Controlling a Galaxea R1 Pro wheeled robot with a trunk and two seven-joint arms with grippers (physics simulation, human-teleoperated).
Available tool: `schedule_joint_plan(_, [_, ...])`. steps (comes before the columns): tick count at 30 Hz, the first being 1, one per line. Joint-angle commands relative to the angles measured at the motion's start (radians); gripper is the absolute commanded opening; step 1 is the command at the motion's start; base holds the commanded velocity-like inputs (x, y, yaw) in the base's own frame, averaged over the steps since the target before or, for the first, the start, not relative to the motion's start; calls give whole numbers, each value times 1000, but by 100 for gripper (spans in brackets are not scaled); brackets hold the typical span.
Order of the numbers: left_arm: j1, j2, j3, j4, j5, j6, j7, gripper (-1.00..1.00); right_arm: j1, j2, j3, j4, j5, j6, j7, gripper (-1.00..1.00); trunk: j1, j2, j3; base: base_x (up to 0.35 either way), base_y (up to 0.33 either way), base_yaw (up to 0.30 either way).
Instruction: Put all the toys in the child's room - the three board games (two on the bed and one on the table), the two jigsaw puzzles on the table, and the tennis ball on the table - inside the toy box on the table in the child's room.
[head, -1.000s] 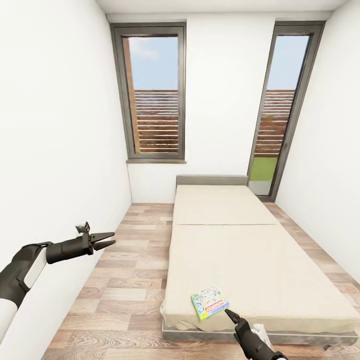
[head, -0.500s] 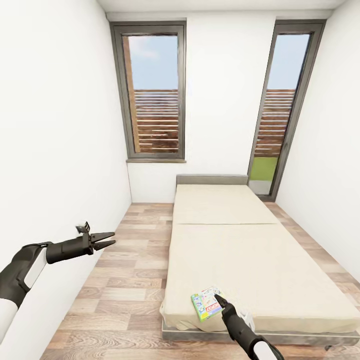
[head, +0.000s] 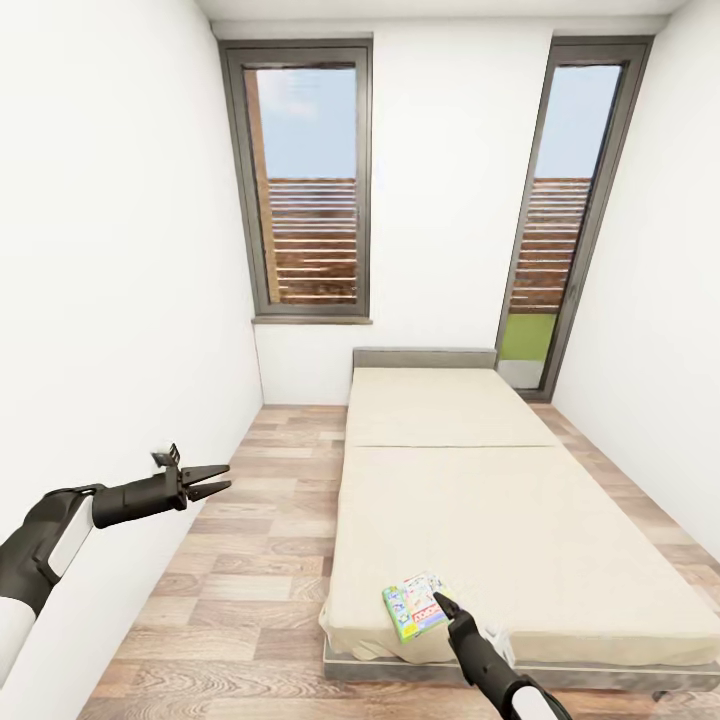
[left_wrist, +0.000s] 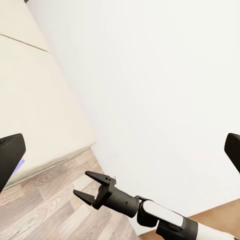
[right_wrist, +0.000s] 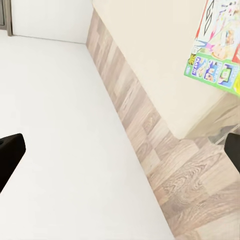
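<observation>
One board game (head: 415, 605) is what we have before us, a green-edged box with a white colourful cover lying flat on the bed (head: 520, 520) at its foot corner, on the side toward the wood floor (head: 250, 560). Going left to right from that box: our left gripper (head: 205, 483) hangs well away from the bed over the floor, its fingers spread apart and holding nothing. The box itself sits slightly skewed to the bed's edge, its long axis running roughly along the bed toward the headboard. Our right gripper (head: 440, 600) is off the box's near right corner, tip still short of and well above the cover; the right wrist view shows its fingers wide apart with the box ahead. We judge the right arm far nearer, so the grasp falls to it.
</observation>
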Motion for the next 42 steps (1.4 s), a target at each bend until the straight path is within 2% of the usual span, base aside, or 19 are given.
schedule_joint_plan(1, [-1,0,0,0,3,9,-1,100,-1,1,-7,0,-7,12,2,100,4,-9,-5,0,0,0])
schedule_joint_plan(9, [-1,0,0,0,3,8,0,100,-1,-2,-6,1,-7,14,7,100,35,-65,-30,0,0,0])
schedule_joint_plan(31, [-1,0,0,0,3,7,0,100,-5,13,-3,29,-3,2,13,100,119,-219,-99,0,0,0])
schedule_joint_plan(42, [-1,0,0,0,3,7,0,100,-16,1,-11,30,-23,13,14,100,161,-296,-133,0,0,0])
